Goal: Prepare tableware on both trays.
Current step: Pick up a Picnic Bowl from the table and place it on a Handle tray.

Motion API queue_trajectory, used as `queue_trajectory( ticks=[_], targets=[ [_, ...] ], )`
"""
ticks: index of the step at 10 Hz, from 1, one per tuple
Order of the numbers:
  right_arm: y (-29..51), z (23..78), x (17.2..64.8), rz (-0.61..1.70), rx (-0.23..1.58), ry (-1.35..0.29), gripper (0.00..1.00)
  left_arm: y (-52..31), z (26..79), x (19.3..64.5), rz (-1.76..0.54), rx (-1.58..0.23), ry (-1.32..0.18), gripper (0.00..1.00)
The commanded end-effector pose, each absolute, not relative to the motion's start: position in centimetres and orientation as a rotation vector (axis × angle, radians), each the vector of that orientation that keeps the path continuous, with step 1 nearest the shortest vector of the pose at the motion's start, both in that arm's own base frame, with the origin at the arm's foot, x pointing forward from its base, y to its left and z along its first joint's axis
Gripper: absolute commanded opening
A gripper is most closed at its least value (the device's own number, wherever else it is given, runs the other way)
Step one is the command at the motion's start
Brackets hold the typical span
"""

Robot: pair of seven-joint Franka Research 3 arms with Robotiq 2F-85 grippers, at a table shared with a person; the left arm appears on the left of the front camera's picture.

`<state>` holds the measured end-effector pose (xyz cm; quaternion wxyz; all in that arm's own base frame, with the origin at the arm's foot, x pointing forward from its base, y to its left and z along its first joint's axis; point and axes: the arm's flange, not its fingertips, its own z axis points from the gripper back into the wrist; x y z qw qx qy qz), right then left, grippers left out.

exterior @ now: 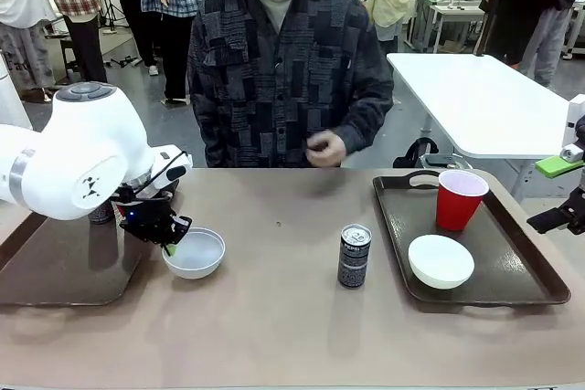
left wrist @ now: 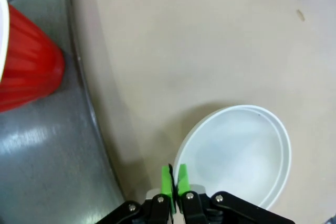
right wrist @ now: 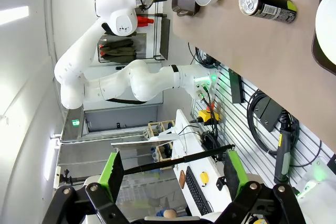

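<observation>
Front view: left fingers (exterior: 170,246) pinched on white bowl (exterior: 195,253) rim; right fingers (right wrist: 176,174) spread, empty; can (exterior: 354,256) print unreadable

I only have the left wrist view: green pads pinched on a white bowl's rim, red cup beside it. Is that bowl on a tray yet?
Observer: No. The bowl sits on the bare table, just right of the left tray.
Operator: What's on the other tray?
Observer: The right tray holds a red cup and a second white bowl.
Operator: And the right gripper?
Observer: The right gripper is open, off past the table's edge. A black can stands mid-table.
</observation>
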<state>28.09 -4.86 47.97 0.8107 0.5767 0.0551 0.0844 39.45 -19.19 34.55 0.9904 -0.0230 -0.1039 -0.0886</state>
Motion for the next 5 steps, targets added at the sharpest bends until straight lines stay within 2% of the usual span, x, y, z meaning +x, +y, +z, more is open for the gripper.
queue_trajectory(
  ticks=[1,3,5],
  targets=[
    [-4.8,48.2,28.1,0.19,1.247,0.118,1.0,-19.2,39.3,37.3,-0.136,-0.03,-0.213,0.0],
    [-4.8,48.2,28.1,0.19,1.247,0.118,1.0,-17.8,44.9,34.7,-0.155,-0.072,-0.229,0.0],
    [-4.8,48.2,28.1,0.19,1.247,0.118,1.0,-17.0,47.8,33.0,-0.168,-0.078,-0.271,0.0]
  ],
)
